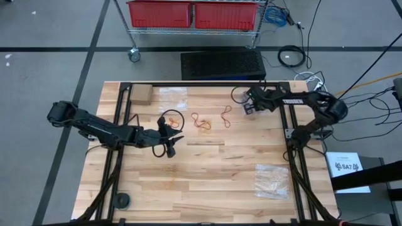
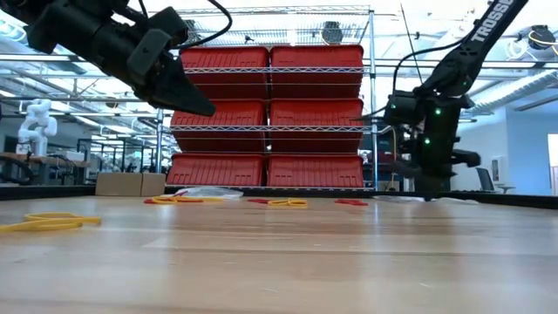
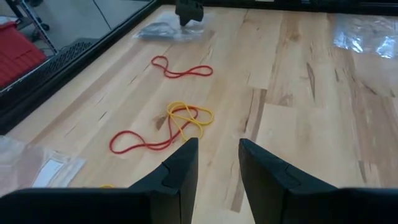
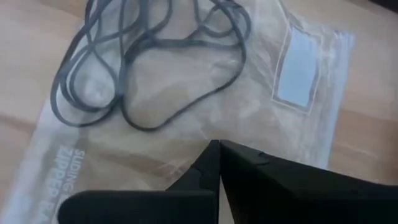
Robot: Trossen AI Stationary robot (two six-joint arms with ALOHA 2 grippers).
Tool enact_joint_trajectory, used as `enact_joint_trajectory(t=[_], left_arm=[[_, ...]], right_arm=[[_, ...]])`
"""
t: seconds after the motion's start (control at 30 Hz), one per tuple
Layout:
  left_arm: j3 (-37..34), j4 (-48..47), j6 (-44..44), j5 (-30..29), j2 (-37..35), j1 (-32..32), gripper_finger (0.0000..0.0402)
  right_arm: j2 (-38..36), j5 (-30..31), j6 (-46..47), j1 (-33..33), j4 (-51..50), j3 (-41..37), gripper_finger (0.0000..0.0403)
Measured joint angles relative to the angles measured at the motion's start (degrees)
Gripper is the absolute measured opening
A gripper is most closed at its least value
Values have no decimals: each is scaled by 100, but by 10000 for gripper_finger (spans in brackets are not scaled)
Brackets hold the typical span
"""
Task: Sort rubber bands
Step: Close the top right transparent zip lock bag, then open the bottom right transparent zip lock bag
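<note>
The right pincer [image 4: 217, 152] was clenched, its fingers pressed together with nothing visibly caught between them, hanging just above a clear zipper bag [image 4: 186, 112] on which black rubber bands [image 4: 143, 62] lay in a loose tangle at the desk's [image 1: 213, 182] far right. The left pincer [image 3: 217, 165] stood released over the middle left of the desk, and just ahead of it lay red rubber bands [image 3: 146, 142] tangled with a yellow rubber band [image 3: 189, 118].
</note>
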Motion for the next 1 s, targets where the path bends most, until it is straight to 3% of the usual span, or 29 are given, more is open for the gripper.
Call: enact_joint_trajectory(t=[0.2,0.37,0.47,0.53,0.77,1.0], left_arm=[[0,-19,-2,-18,0,0,121],[0,-18,0,-76,0,5,121],[0,-20,2,-118,0,7,121],[0,-20,8,-132,0,7,121],[0,-39,151,-134,-36,73,121],[-2,-212,22,-133,-136,114,121]], right_arm=[[-352,173,16,-248,-276,-22,0],[-1151,145,-273,-131,-164,14,0],[-1798,-45,-455,73,-386,155,0],[-2155,-479,-560,311,-795,289,0],[-2495,-873,215,2205,-2944,509,0],[-2240,-1634,1801,4874,-3093,517,0]])
